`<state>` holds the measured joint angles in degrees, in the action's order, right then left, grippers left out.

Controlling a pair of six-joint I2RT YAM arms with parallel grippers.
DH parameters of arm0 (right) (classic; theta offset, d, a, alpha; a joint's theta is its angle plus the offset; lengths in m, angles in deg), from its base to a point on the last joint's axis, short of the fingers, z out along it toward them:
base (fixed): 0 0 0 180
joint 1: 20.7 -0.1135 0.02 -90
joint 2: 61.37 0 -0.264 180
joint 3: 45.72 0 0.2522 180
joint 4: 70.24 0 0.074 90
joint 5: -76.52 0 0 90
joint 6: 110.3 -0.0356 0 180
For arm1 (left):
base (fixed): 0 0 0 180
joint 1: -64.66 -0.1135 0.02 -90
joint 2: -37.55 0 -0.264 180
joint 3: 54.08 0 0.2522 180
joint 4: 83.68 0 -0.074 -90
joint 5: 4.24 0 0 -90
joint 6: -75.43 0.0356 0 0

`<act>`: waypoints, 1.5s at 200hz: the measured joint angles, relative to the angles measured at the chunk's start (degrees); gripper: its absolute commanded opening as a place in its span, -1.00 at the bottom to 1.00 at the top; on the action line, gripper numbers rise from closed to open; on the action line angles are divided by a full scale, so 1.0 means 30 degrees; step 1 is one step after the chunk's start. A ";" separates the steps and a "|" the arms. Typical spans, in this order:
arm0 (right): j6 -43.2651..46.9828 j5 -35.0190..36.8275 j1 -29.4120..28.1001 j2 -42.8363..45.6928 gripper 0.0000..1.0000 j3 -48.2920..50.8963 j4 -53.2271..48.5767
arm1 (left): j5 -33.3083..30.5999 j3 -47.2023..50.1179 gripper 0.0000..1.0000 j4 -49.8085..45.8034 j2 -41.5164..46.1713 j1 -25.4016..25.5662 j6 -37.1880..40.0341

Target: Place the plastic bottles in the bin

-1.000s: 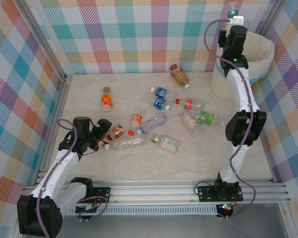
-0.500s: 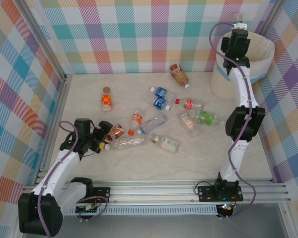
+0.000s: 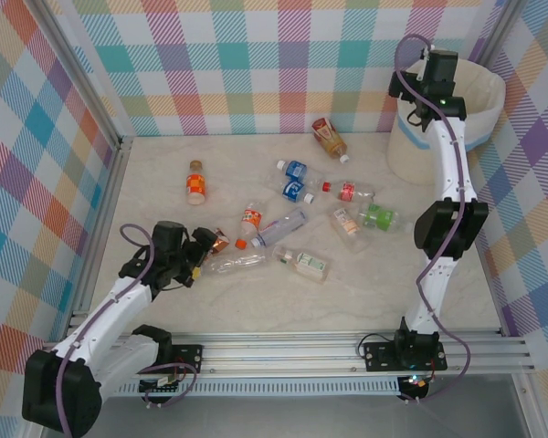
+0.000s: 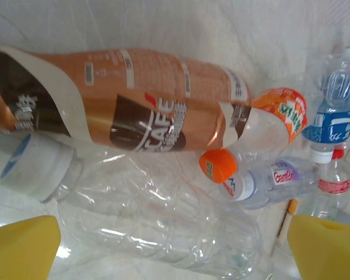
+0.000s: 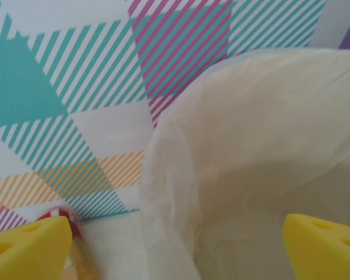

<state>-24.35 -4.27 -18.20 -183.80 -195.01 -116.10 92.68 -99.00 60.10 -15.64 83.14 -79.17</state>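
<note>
The left arm (image 3: 110, 315) and right arm (image 3: 452, 173) are showing white tubular links joined by black joint housings. A purple cable (image 3: 424, 294) is running along each. The left gripper (image 4: 175, 248) and right gripper (image 5: 175, 245) are carrying yellow pads (image 4: 20, 248) on their jaws.

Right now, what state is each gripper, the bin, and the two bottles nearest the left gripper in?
left gripper: open, gripping nothing.
clear bottle: lying on its side, capped, in the left gripper's open span.
brown coffee bottle: lying on its side, just past the clear bottle.
right gripper: open, empty.
bin: upright, open-topped, lined, right gripper at its rim.
</note>
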 measured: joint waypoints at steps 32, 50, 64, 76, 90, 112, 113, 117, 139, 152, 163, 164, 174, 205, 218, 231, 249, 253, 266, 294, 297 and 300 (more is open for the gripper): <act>-0.0896 -0.2987 -0.0080 0.3366 0.99 0.3927 0.0087 | -0.1523 -0.0015 1.00 0.0335 -0.0903 0.2900 -0.1727; -0.1457 -0.5115 -0.0182 0.6521 0.99 0.7847 0.1545 | -0.2157 -0.0015 1.00 0.0641 -0.1523 0.3759 -0.2769; -0.1982 -0.6776 -0.0379 0.8706 0.99 1.0477 0.2922 | -0.2754 -0.0015 1.00 0.0532 -0.1698 0.4211 -0.3694; -0.2470 -0.8218 -0.0619 1.0338 0.99 1.2553 0.4218 | -0.3220 -0.0015 1.00 0.0532 -0.1698 0.4379 -0.4401; -0.2994 -0.9850 -0.0925 1.1854 0.99 1.4826 0.5763 | -0.3898 0.0080 1.00 0.0685 -0.1654 0.4422 -0.5071; -0.3453 -1.2021 -0.1610 1.3653 0.99 1.8280 0.7650 | -0.4903 0.0306 1.00 0.0852 -0.1603 0.4422 -0.5748; -0.3453 -1.2080 -0.1632 1.3697 1.00 1.8367 0.7694 | -0.4925 0.0313 1.00 0.0867 -0.1603 0.4422 -0.5785; -0.3468 -1.2415 -0.1763 1.3901 0.99 1.8892 0.7861 | -0.5056 0.0379 1.00 0.0991 -0.1603 0.4422 -0.5909; -0.3461 -1.3792 -0.2404 1.4906 0.99 2.1041 0.8247 | -0.5508 0.1042 1.00 0.1858 -0.1574 0.4422 -0.6841; -0.3475 -1.4477 -0.2703 1.5591 0.99 2.2090 0.8269 | -0.5654 0.1464 1.00 0.2215 -0.1581 0.4422 -0.7322; -0.3512 -1.5045 -0.2790 1.6305 0.99 2.2921 0.8276 | -0.5705 0.1647 0.99 0.2419 -0.1625 0.4422 -0.7628; -0.3512 -1.5074 -0.2790 1.6356 0.99 2.2979 0.8276 | -0.5712 0.1654 0.99 0.2433 -0.1632 0.4422 -0.7635; -0.3592 -1.5409 -0.2790 1.7085 0.99 2.3751 0.8480 | -0.5705 0.1690 0.94 0.2696 -0.1829 0.4422 -0.7796; -0.4284 -1.5584 -0.2790 1.9212 0.99 2.6389 0.9901 | -0.5632 0.1705 0.70 0.3373 -0.2878 0.4422 -0.8247; -0.4583 -1.5416 -0.2798 1.9657 0.99 2.7328 1.0513 | -0.5464 0.1705 0.63 0.3730 -0.3504 0.4422 -0.8269; -0.4860 -1.5285 -0.2798 1.9759 0.99 2.7984 1.0987 | -0.5224 0.1705 0.56 0.4087 -0.4284 0.4430 -0.8327; -0.5049 -1.5140 -0.2790 1.9744 0.99 2.8327 1.1198 | -0.5056 0.1654 0.45 0.4248 -0.5158 0.4422 -0.8313; -0.5078 -1.5096 -0.2798 1.9744 1.00 2.8327 1.1213 | -0.5042 0.1610 0.42 0.4204 -0.5275 0.4422 -0.8349; -0.5085 -1.5074 -0.2805 1.9744 0.99 2.8319 1.1402 | -0.5013 0.1406 0.32 0.3978 -0.5493 0.4430 -0.8327; -0.5049 -1.5132 -0.2863 1.9744 0.99 2.8319 1.1285 | -0.4976 0.0984 0.06 0.3723 -0.6018 0.4430 -0.8021; -0.5027 -1.5161 -0.2871 1.9744 0.99 2.8319 1.1234 | -0.4976 0.0947 0.04 0.3723 -0.6054 0.4430 -0.8014; -0.4991 -1.5176 -0.2871 1.9744 0.99 2.8319 1.1111 | -0.4976 0.0925 0.02 0.3730 -0.6084 0.4430 -0.7970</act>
<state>-39.33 -49.80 -26.81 -124.57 -110.05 -82.77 77.75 -96.22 71.29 -33.89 96.43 -103.08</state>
